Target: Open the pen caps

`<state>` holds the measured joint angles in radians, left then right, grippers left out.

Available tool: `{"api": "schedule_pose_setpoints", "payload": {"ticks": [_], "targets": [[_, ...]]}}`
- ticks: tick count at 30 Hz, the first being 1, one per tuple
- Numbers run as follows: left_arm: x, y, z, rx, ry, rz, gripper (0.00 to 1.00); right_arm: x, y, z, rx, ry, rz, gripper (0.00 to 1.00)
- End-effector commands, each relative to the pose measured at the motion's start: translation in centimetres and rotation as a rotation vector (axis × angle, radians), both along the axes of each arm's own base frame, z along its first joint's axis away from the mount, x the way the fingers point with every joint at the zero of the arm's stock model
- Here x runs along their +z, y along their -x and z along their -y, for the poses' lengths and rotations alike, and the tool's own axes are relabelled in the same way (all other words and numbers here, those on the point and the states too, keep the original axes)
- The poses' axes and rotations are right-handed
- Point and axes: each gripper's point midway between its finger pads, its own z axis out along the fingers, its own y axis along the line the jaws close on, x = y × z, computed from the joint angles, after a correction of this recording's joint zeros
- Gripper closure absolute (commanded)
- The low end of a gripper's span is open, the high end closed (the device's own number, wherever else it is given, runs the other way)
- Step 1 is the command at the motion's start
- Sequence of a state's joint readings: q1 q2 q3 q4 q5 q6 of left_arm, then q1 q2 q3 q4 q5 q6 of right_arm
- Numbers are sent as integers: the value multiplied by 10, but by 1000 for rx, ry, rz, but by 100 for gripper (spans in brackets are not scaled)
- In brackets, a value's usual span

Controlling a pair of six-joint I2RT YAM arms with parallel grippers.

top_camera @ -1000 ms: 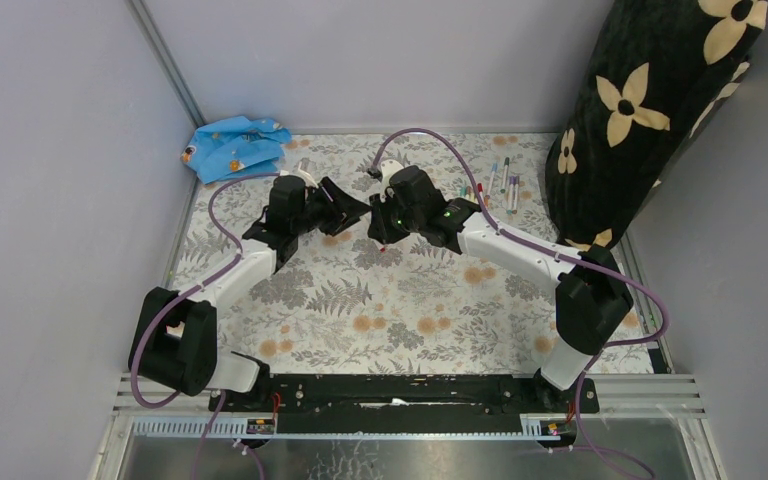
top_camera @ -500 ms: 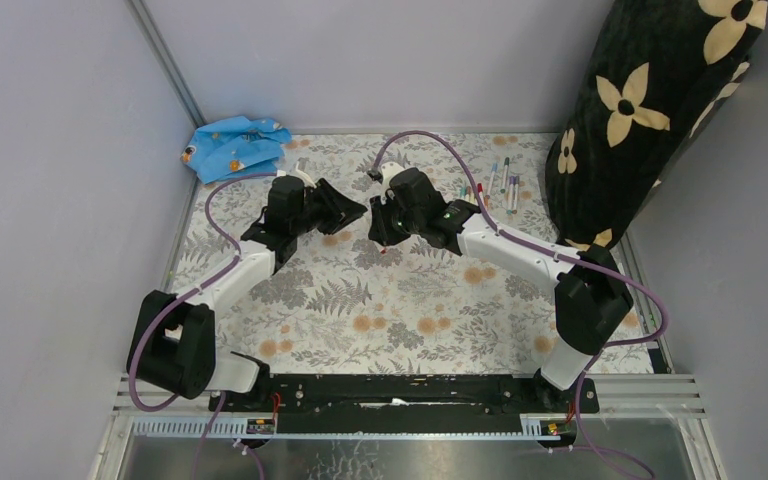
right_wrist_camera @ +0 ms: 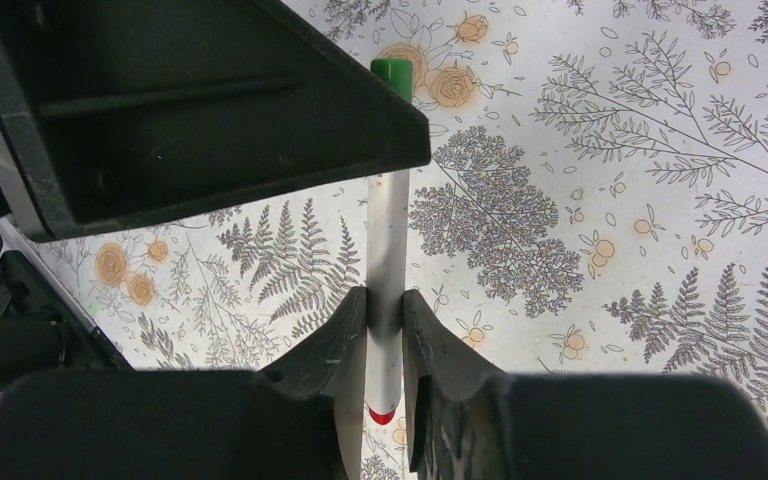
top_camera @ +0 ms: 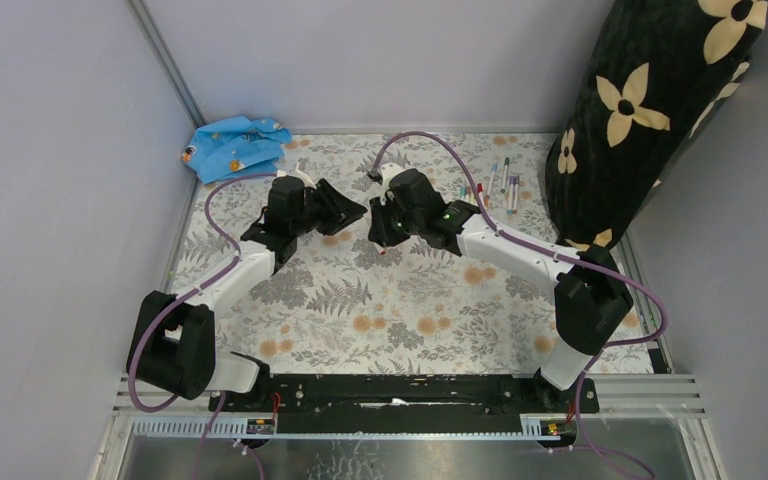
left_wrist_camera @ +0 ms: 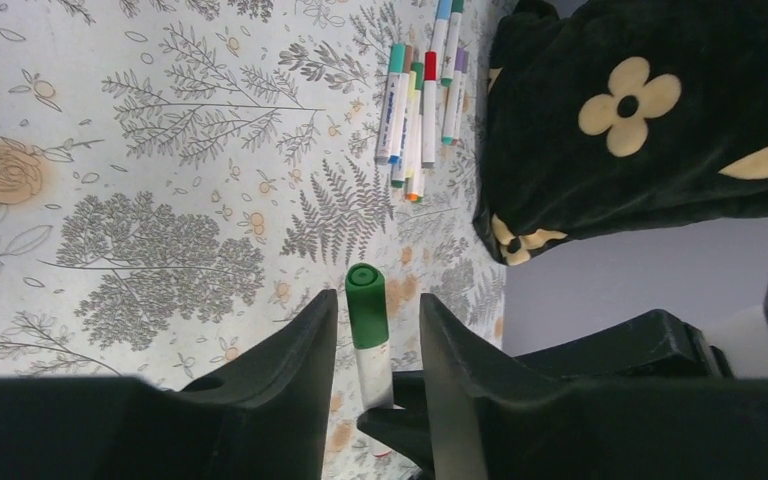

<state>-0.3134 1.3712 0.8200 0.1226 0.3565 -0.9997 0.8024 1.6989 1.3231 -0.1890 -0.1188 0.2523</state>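
My right gripper is shut on the white barrel of a pen and holds it above the table; the pen's red end pokes out behind the fingers. The pen's green cap sticks up between the fingers of my left gripper. Those jaws stand either side of the cap, with a small gap showing on each side. In the top view the two grippers meet tip to tip over the middle back of the table. The other pens lie capped in a loose row on the cloth.
The row of pens lies at the back right, close to a tall black cushion with cream flowers. A crumpled blue cloth sits in the back left corner. Grey walls close in the floral table cover.
The left jaws have narrowed around the green cap. Both grippers have stayed almost where they were, and the right grip on the barrel is unchanged.
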Motion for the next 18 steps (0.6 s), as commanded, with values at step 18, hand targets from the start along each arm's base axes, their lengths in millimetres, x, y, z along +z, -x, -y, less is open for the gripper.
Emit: {"api": "schedule_pose_setpoints", "payload": {"ticks": [18], "targets": [[10, 3, 1, -11, 10, 39, 78, 25, 13, -14, 35, -62, 42, 100]]}}
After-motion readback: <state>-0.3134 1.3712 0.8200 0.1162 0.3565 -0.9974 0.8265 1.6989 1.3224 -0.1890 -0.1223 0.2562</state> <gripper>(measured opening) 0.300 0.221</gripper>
